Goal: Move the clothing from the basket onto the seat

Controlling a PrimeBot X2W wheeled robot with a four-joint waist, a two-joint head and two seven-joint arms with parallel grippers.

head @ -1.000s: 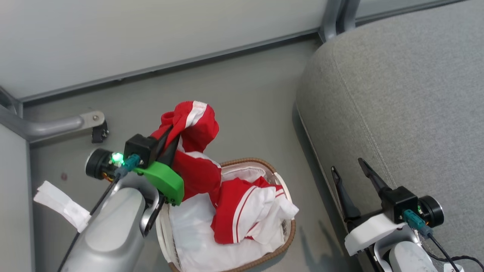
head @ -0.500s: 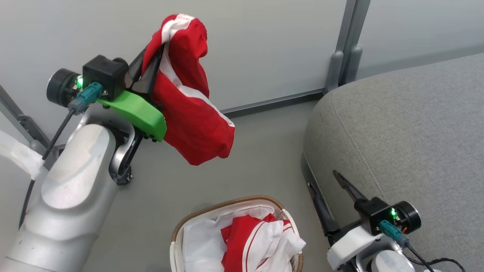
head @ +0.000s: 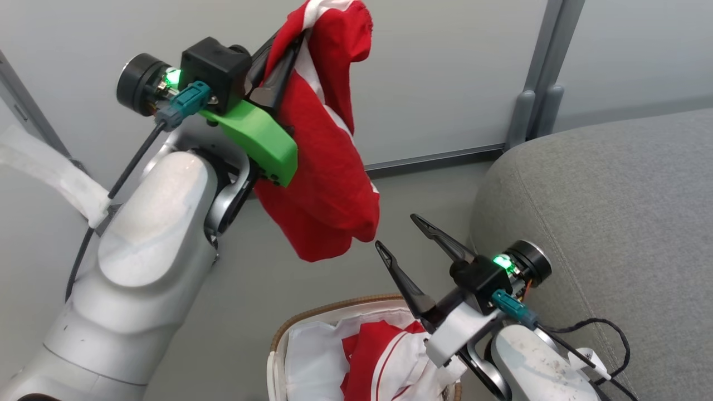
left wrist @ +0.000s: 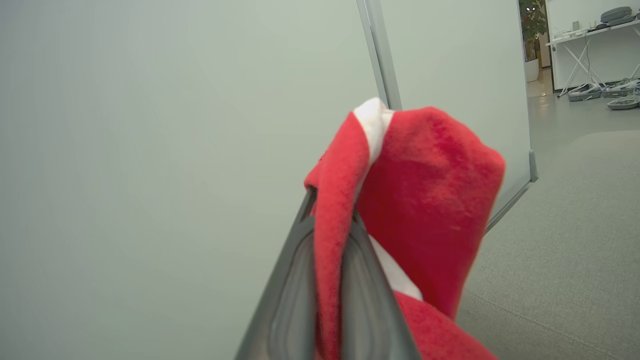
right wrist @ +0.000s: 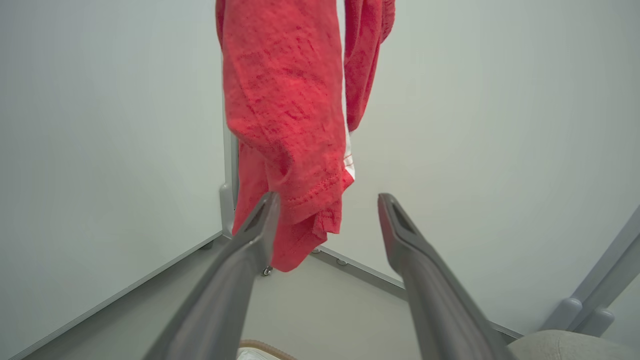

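My left gripper (head: 289,47) is raised high and shut on a red garment with a white stripe (head: 328,184), which hangs free in the air above the floor. In the left wrist view the fingers (left wrist: 295,280) pinch a fold of that clothing (left wrist: 430,175). My right gripper (head: 396,231) is open just below the garment's lower hem, without touching it; in the right wrist view the cloth (right wrist: 285,100) hangs just beyond its spread fingertips (right wrist: 328,197). The basket (head: 312,314) stands below, holding a red and white garment (head: 379,356). The grey seat (head: 613,223) lies to the right.
Pale partition walls (head: 434,83) with a grey metal post (head: 537,106) close off the back. Grey floor (head: 250,289) lies between the wall, the basket and the sofa. A dark cable (head: 590,328) loops from the right wrist over the sofa's edge.
The head view has tilted up. My left gripper lifted the red garment out of the basket and high into the air. The open right gripper rose from beside the sofa towards the hanging hem.
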